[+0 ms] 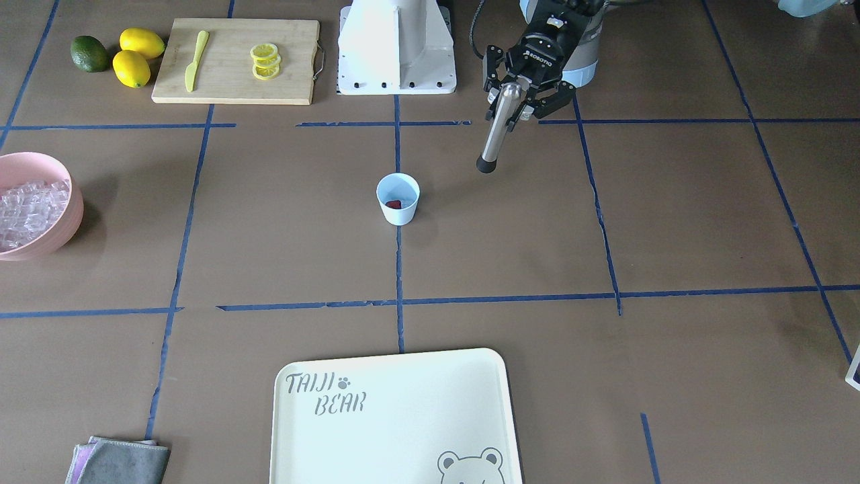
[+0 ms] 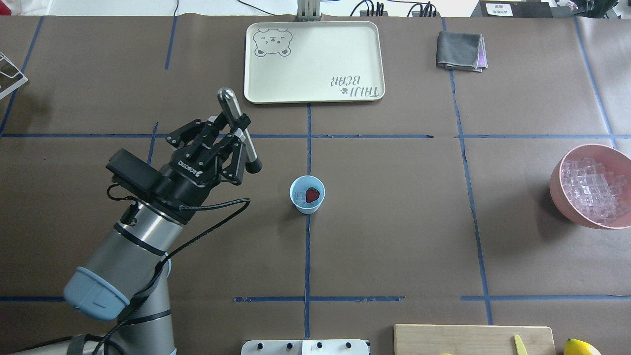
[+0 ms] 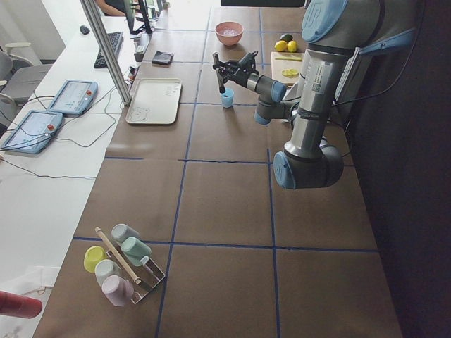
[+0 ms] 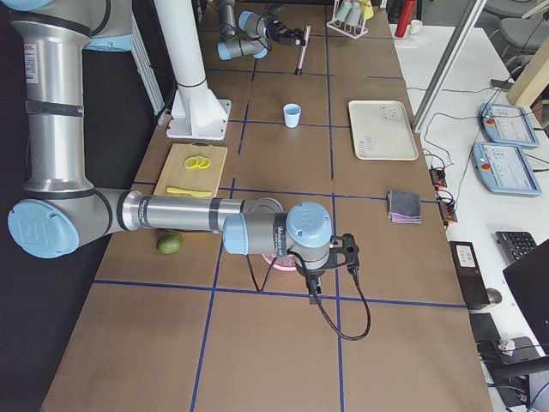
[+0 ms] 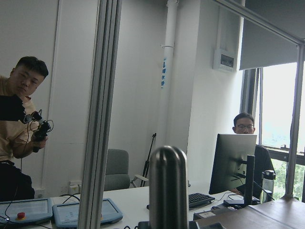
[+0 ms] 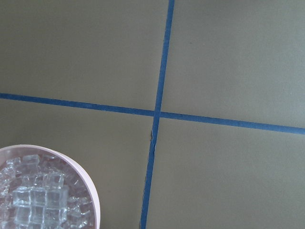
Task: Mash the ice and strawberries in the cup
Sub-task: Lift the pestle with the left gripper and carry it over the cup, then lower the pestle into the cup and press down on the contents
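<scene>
Holds the tilted masher [image 1: 496, 134] clamped in the left gripper [image 1: 512, 101], black tip apart from the cup [image 1: 398, 215] on its right (right gripper [image 4: 343, 253] far off, open).

Reached into the overhead view from 7 o'clock with the left arm [image 2: 128, 246], forearm slanting up toward 1 o'clock. Carried the left gripper [image 2: 236, 135] tipped almost level above the table, clamped on a metal rod [image 2: 250, 157] whose black tip pointed down toward 5 o'clock. Stretched the right arm [image 4: 180, 215] low and level toward 3 o'clock in the right-end view, with the right wrist [image 4: 307, 233] turned down. Held the right gripper beneath that wrist, wide open.
</scene>
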